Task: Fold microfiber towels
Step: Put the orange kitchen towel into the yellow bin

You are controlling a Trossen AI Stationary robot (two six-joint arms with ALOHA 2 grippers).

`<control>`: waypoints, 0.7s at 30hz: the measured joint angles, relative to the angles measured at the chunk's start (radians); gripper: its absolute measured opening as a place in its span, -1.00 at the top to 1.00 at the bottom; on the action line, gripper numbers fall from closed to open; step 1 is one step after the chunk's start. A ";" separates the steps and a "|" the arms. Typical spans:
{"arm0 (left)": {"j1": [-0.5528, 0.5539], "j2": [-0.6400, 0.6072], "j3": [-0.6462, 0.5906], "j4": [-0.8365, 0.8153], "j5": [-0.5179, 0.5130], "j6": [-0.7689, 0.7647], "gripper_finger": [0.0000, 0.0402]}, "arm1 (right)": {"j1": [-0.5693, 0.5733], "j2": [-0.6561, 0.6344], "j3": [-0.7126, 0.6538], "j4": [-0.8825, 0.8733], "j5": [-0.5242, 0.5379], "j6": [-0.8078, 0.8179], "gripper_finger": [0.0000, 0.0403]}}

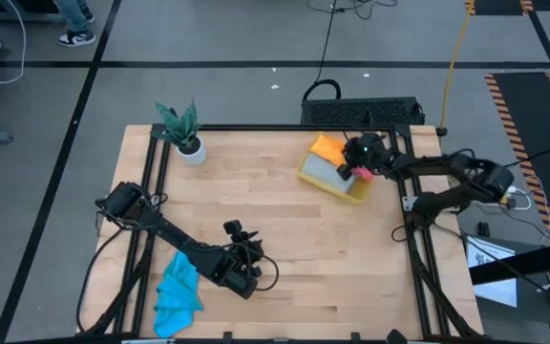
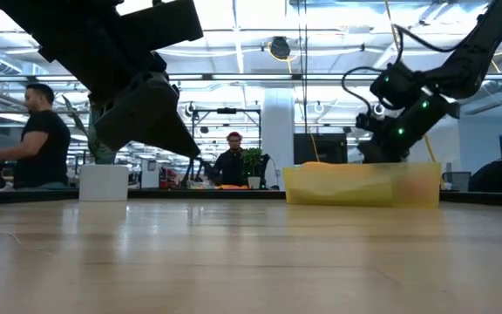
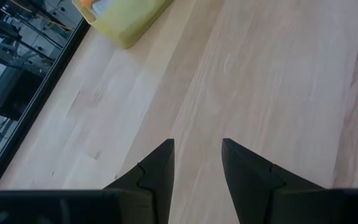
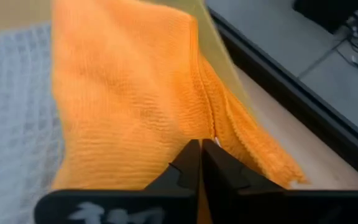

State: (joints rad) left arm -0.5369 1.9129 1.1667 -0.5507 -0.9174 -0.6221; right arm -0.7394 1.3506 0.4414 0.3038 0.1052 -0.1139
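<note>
Wooden planks made up the surface [image 1: 285, 239], framed by dark rails, with grey floor around it and an office room with seated people beyond in the low view. Both dark arms reached over it. Next in size, the translucent yellow bin [image 1: 335, 179] sat under the right pincer [image 1: 359, 170], holding the orange towel [image 4: 135, 106], a grey towel [image 4: 14, 112] beside it and a bit of pink towel [image 1: 361, 174] just below the pincer. The blue towel [image 1: 178, 291] lay crumpled beside the left arm, behind and to the outer side of the left pincer [image 1: 237, 234]. A small potted plant [image 1: 185, 134] in a white pot stood well away from both pincers, at the far corner. The left pincer hovered over bare wood, its fingers [image 3: 157, 174] apart and holding nothing. The right pincer's fingers [image 4: 188, 165] were pressed together, pinching an edge of the orange towel. White lettering showed on the right pincer.
</note>
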 joint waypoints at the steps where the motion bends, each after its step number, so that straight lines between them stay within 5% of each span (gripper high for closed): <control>1: 0.000 0.000 0.000 0.003 0.000 0.003 0.32 | 0.002 0.013 0.001 -0.002 0.018 -0.004 0.94; 7: 0.000 0.000 0.000 0.007 0.000 0.010 0.32 | 0.002 0.023 0.001 -0.003 0.026 -0.037 0.96; 21: 0.000 0.000 0.000 0.009 0.000 0.010 0.32 | 0.062 -0.242 0.001 -0.081 0.021 0.004 1.00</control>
State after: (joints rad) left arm -0.5369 1.9129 1.1667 -0.5421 -0.9173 -0.6117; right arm -0.6770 1.1090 0.4419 0.2232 0.1257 -0.1102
